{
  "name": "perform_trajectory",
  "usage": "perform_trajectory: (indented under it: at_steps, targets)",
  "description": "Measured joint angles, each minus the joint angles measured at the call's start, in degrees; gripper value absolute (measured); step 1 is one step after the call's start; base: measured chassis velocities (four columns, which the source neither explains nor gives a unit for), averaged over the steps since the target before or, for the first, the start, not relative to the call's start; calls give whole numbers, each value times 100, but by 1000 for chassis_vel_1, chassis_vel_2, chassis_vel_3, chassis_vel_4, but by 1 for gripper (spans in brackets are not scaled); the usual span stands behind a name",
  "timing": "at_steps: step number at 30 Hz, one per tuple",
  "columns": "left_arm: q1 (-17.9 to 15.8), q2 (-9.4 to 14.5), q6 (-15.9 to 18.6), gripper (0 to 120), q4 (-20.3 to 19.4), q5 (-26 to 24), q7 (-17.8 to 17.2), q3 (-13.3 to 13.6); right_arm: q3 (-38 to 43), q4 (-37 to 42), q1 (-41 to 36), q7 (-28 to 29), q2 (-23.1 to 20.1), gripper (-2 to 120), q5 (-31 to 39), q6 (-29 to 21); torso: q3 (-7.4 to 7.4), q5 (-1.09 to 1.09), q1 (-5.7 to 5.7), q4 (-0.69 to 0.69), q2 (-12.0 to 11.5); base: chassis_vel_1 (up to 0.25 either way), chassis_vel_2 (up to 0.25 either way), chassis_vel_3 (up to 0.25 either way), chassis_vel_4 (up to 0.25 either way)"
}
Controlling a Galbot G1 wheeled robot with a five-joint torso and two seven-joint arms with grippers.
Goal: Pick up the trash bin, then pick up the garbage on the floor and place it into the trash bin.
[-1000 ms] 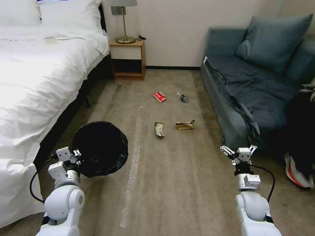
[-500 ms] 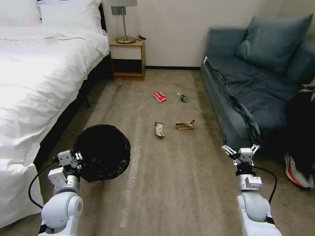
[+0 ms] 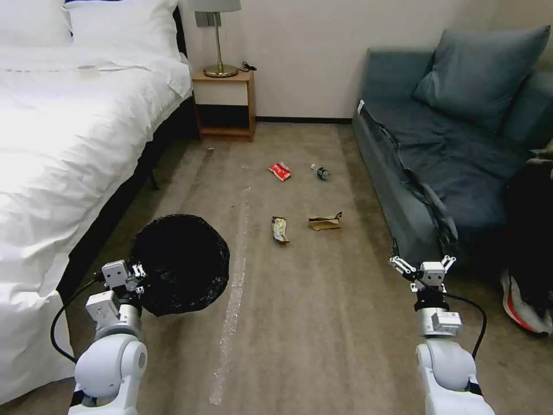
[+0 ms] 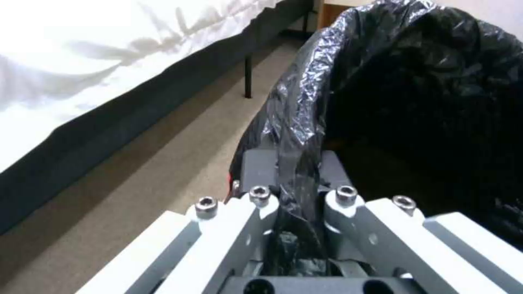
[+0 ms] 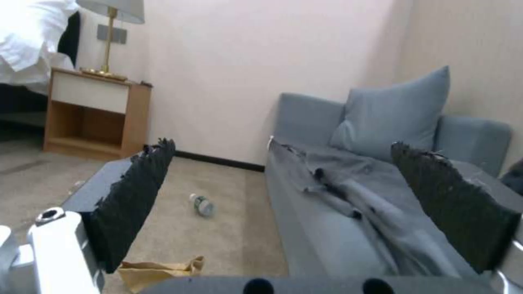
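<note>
The trash bin, round and lined with a crinkly black bag, hangs at the lower left beside the bed. My left gripper is shut on its near rim, and the bag's edge runs between the closed fingers. On the carpet ahead lies the garbage: a red packet, a small clear bottle, a yellow-silver wrapper and a crumpled brown paper bag. My right gripper stands open at the lower right by the sofa, holding nothing, with the bottle and paper bag beyond its pads.
A white bed fills the left side and a blue sofa the right. A nightstand with a lamp stands at the far wall. A pale tape strip runs along the carpet. A shoe lies at the far right.
The bin and my left gripper dipped slightly and then rose a little, staying at the lower left. My right gripper barely moved.
</note>
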Motion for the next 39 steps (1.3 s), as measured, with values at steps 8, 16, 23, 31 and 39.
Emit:
perform_trajectory:
  at_steps: [8, 16, 23, 31, 39]
  targets:
    - [-36, -18, -17, 5, 47, 44, -15, 13, 14, -69, 17, -31, 7, 100, 3, 46, 0, 0, 0, 0, 0, -113, 125, 112, -114]
    - [-77, -32, -19, 5, 86, 55, -24, 18, 18, -110, 37, -46, -4, 100, 30, 67, 0, 0, 0, -1, 0, -64, 62, 60, -62]
    - [-89, -50, -24, 5, 104, 85, -32, 35, 51, -130, 54, -98, -14, 100, 74, 91, 0, -1, 0, 0, 0, -74, 93, 90, -90]
    - [-90, -64, -41, 5, 114, 119, -33, 51, 73, -183, 60, -115, -21, 100, 99, 155, 0, 0, 0, 0, 0, -110, 109, 114, -116]
    - [-85, -69, -68, 5, 132, 126, -35, 28, 81, -212, 100, -129, -41, 100, 115, 176, 0, -1, 0, -1, 0, -124, 116, 122, -113]
